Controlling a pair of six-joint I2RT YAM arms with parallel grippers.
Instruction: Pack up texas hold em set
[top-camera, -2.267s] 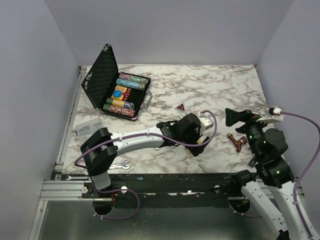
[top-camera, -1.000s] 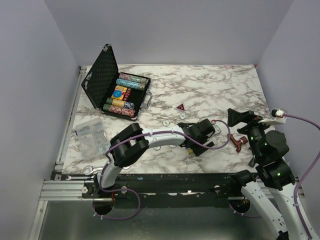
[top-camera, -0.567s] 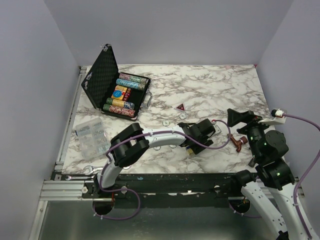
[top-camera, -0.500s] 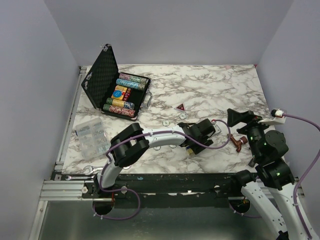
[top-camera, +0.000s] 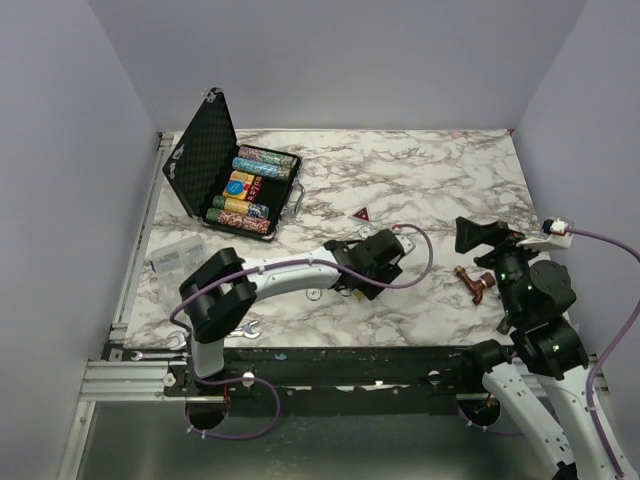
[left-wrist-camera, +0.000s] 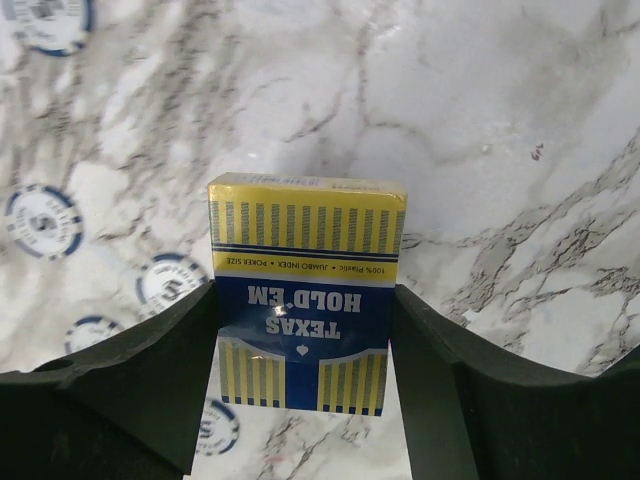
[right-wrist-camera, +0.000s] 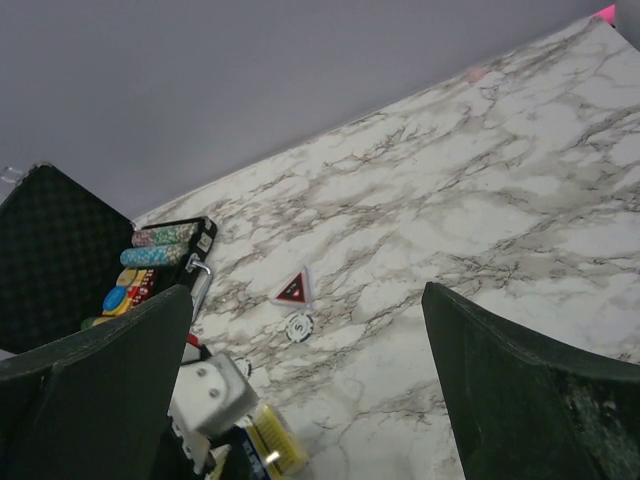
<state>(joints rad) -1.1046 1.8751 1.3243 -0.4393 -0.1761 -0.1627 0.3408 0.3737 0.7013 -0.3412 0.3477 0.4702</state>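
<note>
The black hinged case (top-camera: 235, 185) stands open at the back left with rows of multicoloured chips (top-camera: 255, 165) in it. My left gripper (top-camera: 362, 270) is shut on the yellow-blue card box (left-wrist-camera: 305, 240), gripping its two sides over the middle of the table. Several whitish round chips (left-wrist-camera: 42, 220) lie on the marble beneath and to its left. The dark red triangle (top-camera: 363, 214) lies just beyond the left gripper, with one chip (right-wrist-camera: 300, 326) next to it. My right gripper (top-camera: 472, 235) is open and empty, raised at the right.
A brown tap-shaped piece (top-camera: 472, 283) lies right of centre near my right arm. A silver wrench (top-camera: 240, 330) lies at the front left edge. A clear compartment box (top-camera: 178, 255) sits at the left, in front of the case.
My left arm has swung to the left with the card box, away from the tap-shaped piece, and its elbow has drawn back left. The right arm has not moved.
</note>
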